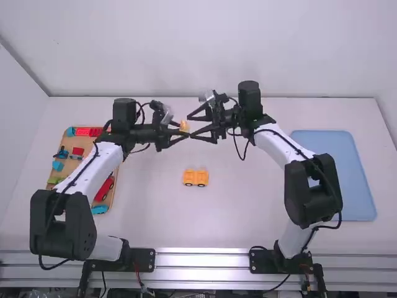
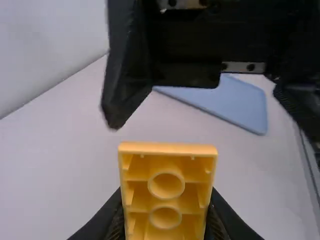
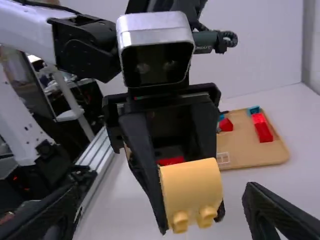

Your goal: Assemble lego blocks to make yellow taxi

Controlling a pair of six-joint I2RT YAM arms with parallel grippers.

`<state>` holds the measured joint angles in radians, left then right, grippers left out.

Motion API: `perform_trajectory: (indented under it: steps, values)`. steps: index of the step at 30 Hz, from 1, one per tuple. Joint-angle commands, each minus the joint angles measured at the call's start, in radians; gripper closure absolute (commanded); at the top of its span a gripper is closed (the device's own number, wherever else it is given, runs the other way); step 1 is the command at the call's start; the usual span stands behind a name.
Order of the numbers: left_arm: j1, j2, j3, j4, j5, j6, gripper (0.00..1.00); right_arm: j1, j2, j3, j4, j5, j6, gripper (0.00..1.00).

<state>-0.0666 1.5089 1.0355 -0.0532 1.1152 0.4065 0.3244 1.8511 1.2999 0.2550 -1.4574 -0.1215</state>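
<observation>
I have my left arm (image 1: 98,167) and right arm (image 1: 280,146) bent inward, left gripper (image 1: 184,129) clamped, right gripper (image 1: 191,126) facing it with fingers (image 3: 280,215) spread wide

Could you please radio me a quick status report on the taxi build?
Left gripper shut on yellow block. Right gripper open, facing it. Wheeled piece on table. No obstruction seen.

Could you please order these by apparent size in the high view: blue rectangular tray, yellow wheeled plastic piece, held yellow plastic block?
1. Blue rectangular tray
2. Yellow wheeled plastic piece
3. Held yellow plastic block
</observation>
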Motion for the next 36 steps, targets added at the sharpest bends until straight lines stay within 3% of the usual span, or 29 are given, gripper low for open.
perform_trajectory:
  steps: [1, 14, 20, 36]
  values:
    - [-0.008, -0.018, -0.008, 0.011, 0.102, 0.033, 0.98, 0.005, 0.008, -0.005, 0.000, -0.075, 0.000, 0.17]
    - [-0.012, -0.018, -0.009, 0.009, 0.179, 0.032, 0.98, 0.047, 0.008, -0.005, 0.030, -0.040, 0.003, 0.32]
    - [-0.012, -0.018, -0.014, 0.002, 0.179, 0.037, 0.98, 0.055, 0.008, -0.005, 0.034, 0.005, 0.012, 0.45]
    - [-0.012, -0.018, -0.063, 0.127, 0.235, 0.029, 0.98, 0.056, 0.008, -0.005, 0.029, 0.022, -0.016, 0.65]
